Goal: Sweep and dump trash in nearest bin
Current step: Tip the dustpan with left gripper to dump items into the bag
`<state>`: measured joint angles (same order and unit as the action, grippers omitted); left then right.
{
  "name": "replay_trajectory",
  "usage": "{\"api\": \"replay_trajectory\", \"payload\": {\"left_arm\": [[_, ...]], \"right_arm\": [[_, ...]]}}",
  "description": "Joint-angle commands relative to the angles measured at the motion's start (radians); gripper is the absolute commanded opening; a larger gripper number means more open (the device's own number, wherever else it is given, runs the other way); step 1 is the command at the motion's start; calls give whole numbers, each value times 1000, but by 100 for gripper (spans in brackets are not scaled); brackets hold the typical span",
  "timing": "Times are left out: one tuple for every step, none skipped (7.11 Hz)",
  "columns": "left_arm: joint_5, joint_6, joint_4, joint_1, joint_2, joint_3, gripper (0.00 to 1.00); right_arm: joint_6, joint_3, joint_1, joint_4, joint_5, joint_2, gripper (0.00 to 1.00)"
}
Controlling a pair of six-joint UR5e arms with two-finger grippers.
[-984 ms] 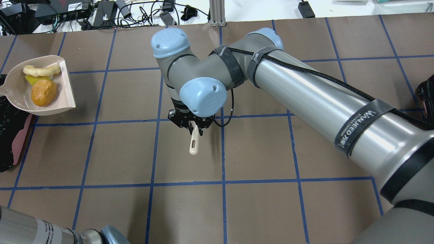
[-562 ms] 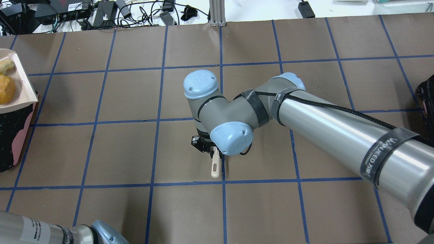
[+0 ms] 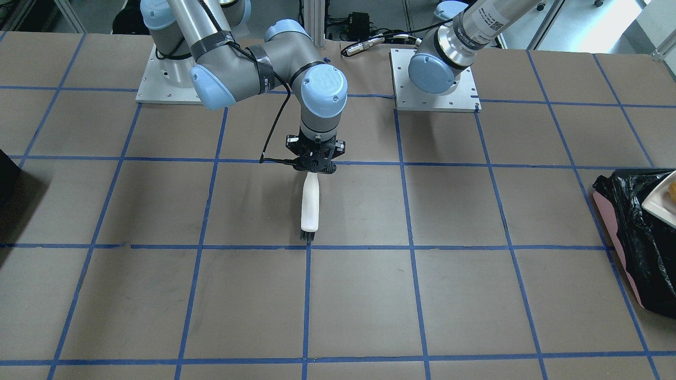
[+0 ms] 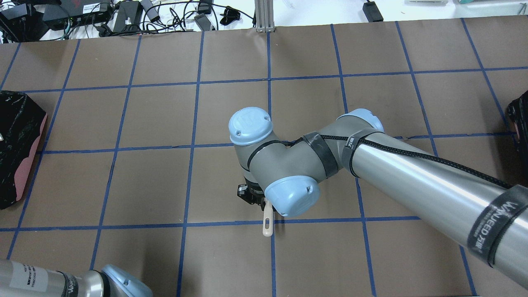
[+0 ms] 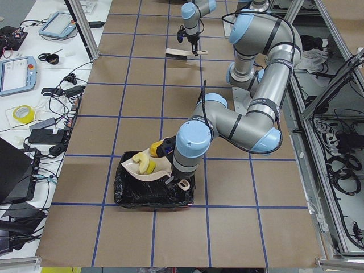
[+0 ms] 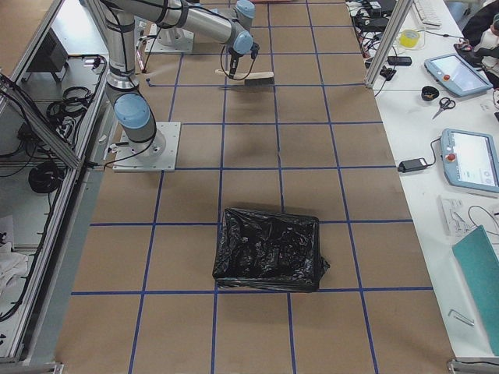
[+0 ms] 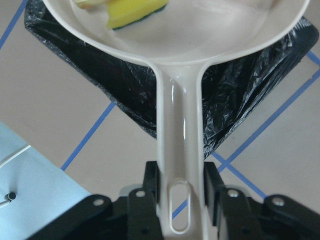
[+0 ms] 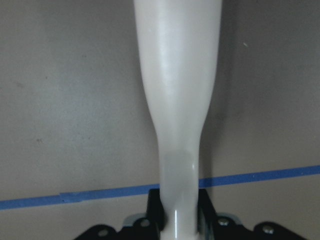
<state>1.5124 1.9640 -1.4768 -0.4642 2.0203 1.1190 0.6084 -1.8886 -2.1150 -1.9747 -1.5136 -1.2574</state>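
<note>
My left gripper (image 7: 181, 200) is shut on the handle of a cream dustpan (image 7: 180, 125) and holds it over the pink-sided bin (image 3: 619, 248) lined with a black bag (image 7: 100, 80). A yellow wedge with a green edge (image 7: 135, 7) lies in the pan. In the exterior left view the pan (image 5: 159, 168) sits above the bin (image 5: 153, 193) with yellow trash (image 5: 145, 166) in it. A golden lump (image 3: 672, 188) shows at the frame edge. My right gripper (image 3: 315, 158) is shut on a white-handled brush (image 3: 310, 203), bristles on the table.
The table is brown paper with a blue tape grid. A second black container (image 6: 269, 249) stands at the right end and also shows in the overhead view (image 4: 520, 119). The right arm's wrist (image 4: 288, 165) hangs over the table's middle. Cables lie beyond the far edge.
The right arm has drawn the brush back toward the robot. The dustpan with the trash has moved left over the bin and out of the overhead view.
</note>
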Motion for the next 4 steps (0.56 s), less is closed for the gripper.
{"api": "replay_trajectory", "payload": {"left_arm": [[70,-7,100,2,43,-22,0],[83,-11,131,2,52,-21,0],[94,-25,168,2,54,-12,0],[138,-13,218,1,54,-8,0]], "right_arm": [[-9,-17,-42,7,4,4,0],[-28,-3,-43,86,6,-2,0],[-47,15,-43,159,-6,-14,0],[-73,44,-40,215,-10,-17,0]]}}
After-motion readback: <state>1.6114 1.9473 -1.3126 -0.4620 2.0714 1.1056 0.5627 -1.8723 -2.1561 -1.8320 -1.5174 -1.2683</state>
